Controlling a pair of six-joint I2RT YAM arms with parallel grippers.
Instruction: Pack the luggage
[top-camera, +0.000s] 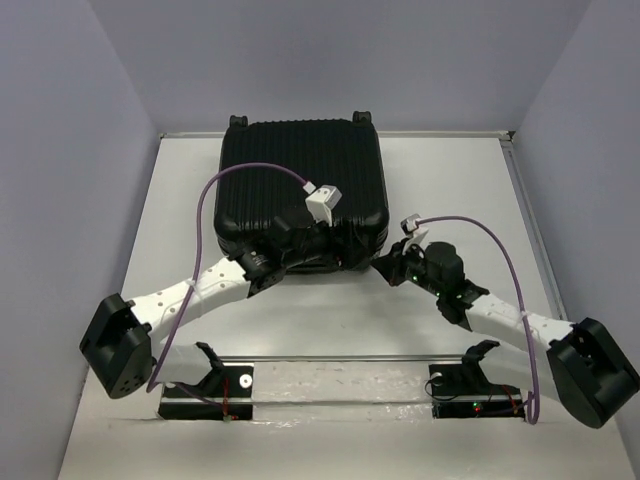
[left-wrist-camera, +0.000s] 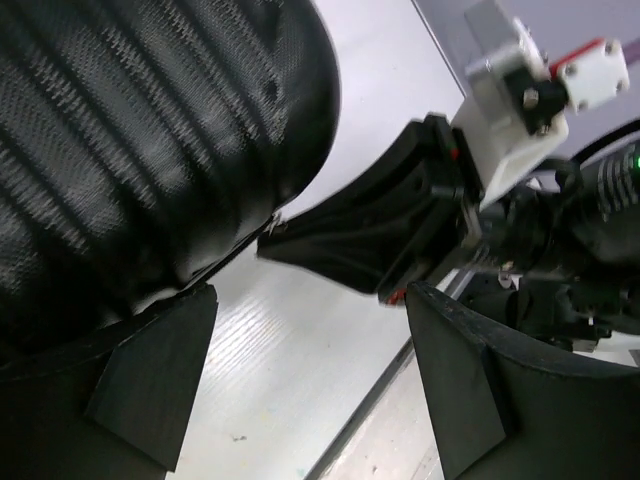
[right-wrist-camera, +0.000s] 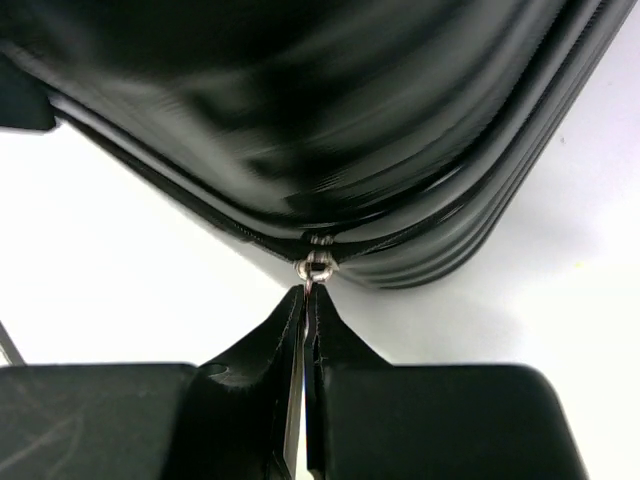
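The luggage (top-camera: 300, 170) is a black ribbed hard-shell suitcase lying closed and flat at the back middle of the white table. My right gripper (right-wrist-camera: 308, 296) is shut on the small silver zipper pull (right-wrist-camera: 316, 268) at the suitcase's near right corner seam (right-wrist-camera: 320, 120). In the top view the right gripper (top-camera: 386, 262) sits at that corner. My left gripper (left-wrist-camera: 310, 330) is open and empty just left of it, one finger (left-wrist-camera: 150, 380) against the suitcase shell (left-wrist-camera: 130, 130). The left wrist view also shows the right gripper (left-wrist-camera: 278, 228) tip at the seam.
A thin rail (top-camera: 340, 358) runs across the table's near side between the two arm mounts (top-camera: 210, 385) (top-camera: 470, 385). Grey walls close in the table on the left, right and back. Purple cables (top-camera: 210, 200) loop above both arms.
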